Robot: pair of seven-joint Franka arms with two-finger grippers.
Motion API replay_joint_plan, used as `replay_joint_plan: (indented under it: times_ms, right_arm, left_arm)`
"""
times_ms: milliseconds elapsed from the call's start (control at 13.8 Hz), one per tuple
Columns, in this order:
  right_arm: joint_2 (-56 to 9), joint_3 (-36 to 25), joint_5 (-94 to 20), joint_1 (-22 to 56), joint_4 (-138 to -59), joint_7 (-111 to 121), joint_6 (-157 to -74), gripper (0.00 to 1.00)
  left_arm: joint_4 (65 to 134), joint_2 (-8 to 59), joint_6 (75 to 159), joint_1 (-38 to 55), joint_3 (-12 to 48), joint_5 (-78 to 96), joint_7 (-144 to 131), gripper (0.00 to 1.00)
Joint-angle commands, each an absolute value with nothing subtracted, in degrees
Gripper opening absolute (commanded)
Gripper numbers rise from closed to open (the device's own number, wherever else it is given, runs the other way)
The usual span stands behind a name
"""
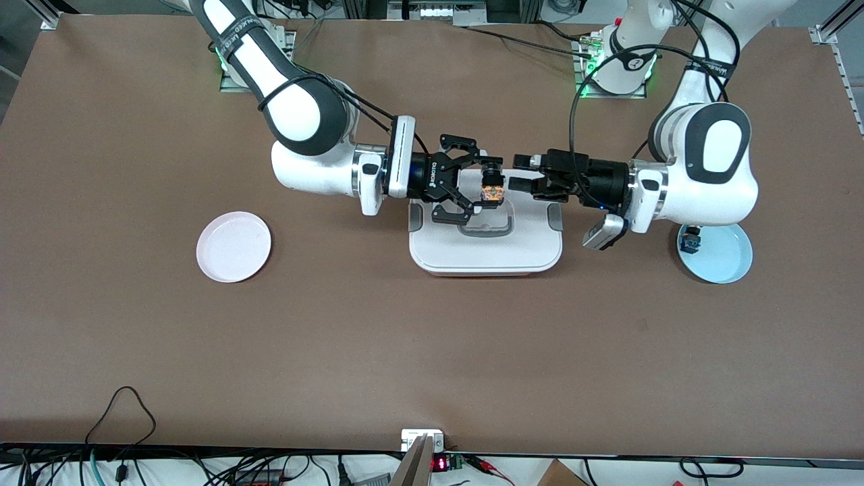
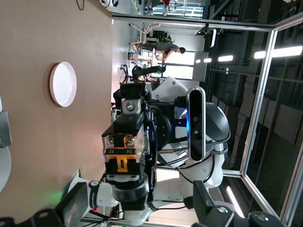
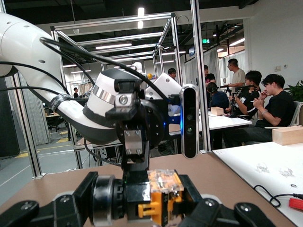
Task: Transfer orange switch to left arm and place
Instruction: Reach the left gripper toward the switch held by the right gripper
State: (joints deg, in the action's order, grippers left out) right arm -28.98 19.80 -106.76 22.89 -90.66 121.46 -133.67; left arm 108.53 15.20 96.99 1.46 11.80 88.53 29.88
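Note:
The orange switch (image 1: 492,187), black with an orange part, hangs in the air over the white lidded box (image 1: 486,251). My right gripper (image 1: 489,184) is shut on it. In the right wrist view the orange switch (image 3: 163,196) sits clamped between the pads of the right gripper (image 3: 142,202). My left gripper (image 1: 518,172) faces it from the left arm's end and is open, its fingertips just short of the switch. In the left wrist view the orange switch (image 2: 124,151) shows straight ahead, above the wide-spread left gripper (image 2: 140,201).
A pink plate (image 1: 233,246) lies toward the right arm's end of the table. A blue plate (image 1: 723,258) toward the left arm's end holds a small black and blue-green switch (image 1: 690,239). Both forearms hang level above the box.

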Motion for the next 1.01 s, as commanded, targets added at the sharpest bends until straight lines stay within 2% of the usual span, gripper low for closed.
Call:
replay_joint_plan:
  times_ms: [0, 72, 217, 290, 435, 507, 797, 870, 942]
  right_arm:
    - [-29.8, 19.7, -108.3, 23.6, -89.1, 123.5, -134.7, 0.01]
    - [-29.8, 19.7, -108.3, 23.5, -89.1, 123.5, -134.7, 0.01]
    - [-29.8, 19.7, -108.3, 23.5, -89.1, 123.5, -134.7, 0.01]
    - [-29.8, 19.7, -108.3, 23.5, -89.1, 123.5, -134.7, 0.01]
    - [-29.8, 19.7, -108.3, 23.4, -89.1, 123.4, -134.7, 0.01]
    - [-29.8, 19.7, -108.3, 23.4, -89.1, 123.5, -134.7, 0.01]
    - [-29.8, 19.7, -108.3, 23.4, -89.1, 123.4, -134.7, 0.02]
    - [-29.8, 19.7, -108.4, 23.3, -89.1, 123.1, -134.7, 0.09]
    - [-29.8, 19.7, -108.4, 23.2, -89.1, 122.7, -134.7, 0.58]
  left_arm:
    - [108.6, 17.7, 97.4, 1.9, 13.4, 94.3, 36.5, 0.85]
    - [108.6, 17.8, 98.4, 2.1, 13.6, 94.6, 37.1, 0.74]
    - [108.6, 17.8, 99.2, 2.0, 13.7, 94.6, 37.6, 0.41]
    - [108.6, 17.8, 99.2, 2.0, 13.7, 94.6, 37.6, 0.29]
    - [108.6, 17.8, 99.4, 2.0, 13.7, 94.6, 38.1, 0.15]
    - [108.6, 17.8, 99.4, 2.0, 13.7, 94.6, 38.9, 0.12]
    - [108.5, 17.8, 99.4, 2.0, 13.7, 94.6, 38.9, 0.09]
    - [108.5, 17.8, 99.3, 1.9, 13.7, 94.6, 38.9, 0.09]
    - [108.5, 17.8, 99.3, 1.9, 13.7, 94.6, 38.9, 0.09]
